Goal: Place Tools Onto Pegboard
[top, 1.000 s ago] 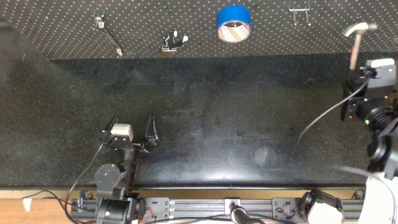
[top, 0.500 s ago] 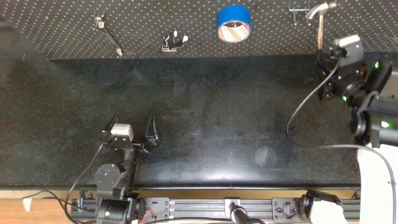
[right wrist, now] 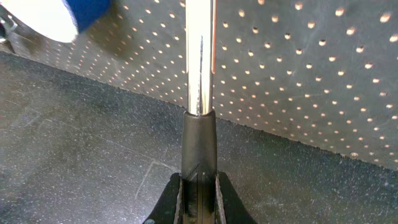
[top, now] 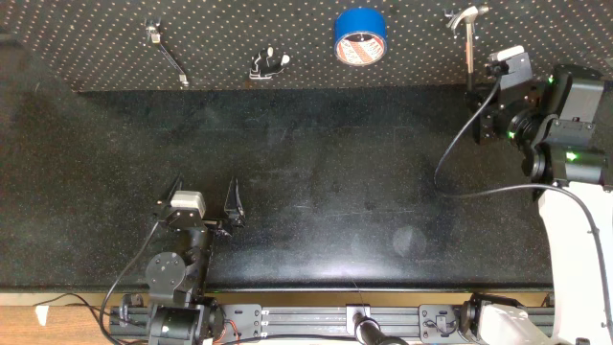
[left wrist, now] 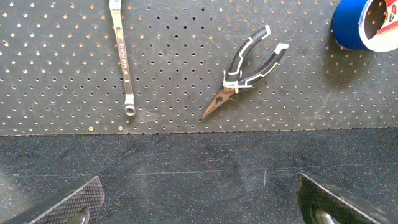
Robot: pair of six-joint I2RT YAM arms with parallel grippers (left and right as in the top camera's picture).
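At the near left of the black textured mat [top: 335, 172], I am resting my left gripper [top: 204, 182] with its fingers spread wide and nothing between them. Across the mat, along the far side, the dark perforated pegboard [top: 96, 38] is carrying three tools. Farthest left, a slim silver combination wrench [left wrist: 122, 56] is hanging. To its right come needle-nose pliers [left wrist: 249, 65] with black-and-white handles, then a blue roll of tape [top: 360, 36] with a pale core. These three are looking settled, so I am judging that hanging the last tool is the step in hand.

At the far right, I am clamping my right gripper [top: 476, 96] on the black rubber grip of a chrome-shafted claw hammer [top: 468, 48]. The shaft is running straight out from my fingers and up the board. The head is sitting at the small metal hook [top: 448, 15], though I cannot tell whether it is bearing on it.

The next move, I am thinking, calls for seating the head over that hook. Only once the hook is taking the weight should I be opening my fingers and backing away without nudging the handle.
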